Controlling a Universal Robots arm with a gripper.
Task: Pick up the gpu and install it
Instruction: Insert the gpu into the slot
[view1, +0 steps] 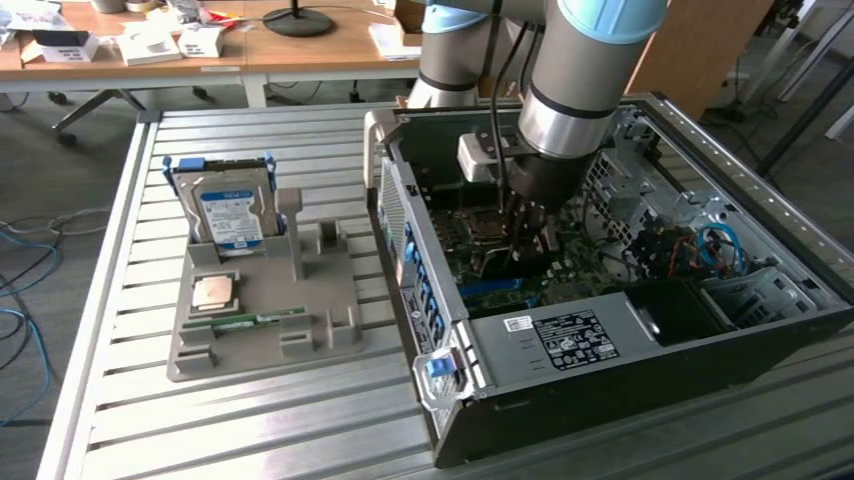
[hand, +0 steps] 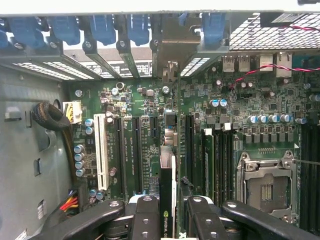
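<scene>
the black two-fingered gripper (hand: 171, 212) is closed partway on the gpu (hand: 168, 182), a black nvidia graphics card seen edge-on and pinched by its two faces between the padded fingers (hand: 146, 212). the card hangs inside the open black computer case (view1: 601, 430), over the middle of the green motherboard (hand: 235, 100). its lower edge runs alongside the long black expansion slots (hand: 135, 150), with the white slot (hand: 100, 150) further toward the case's side wall. whether its contacts have entered a slot i cannot tell. beyond, the card's far end reaches toward the case's rear edge, below the row of blue retaining clips (hand: 102, 27). to seat it well, i judge the card should be held upright and parallel to its slot, its end lined up with the rear opening. the push should be straight and even, clear of the small capacitors (hand: 80, 160) and the empty silver processor socket (hand: 265, 185).
</scene>
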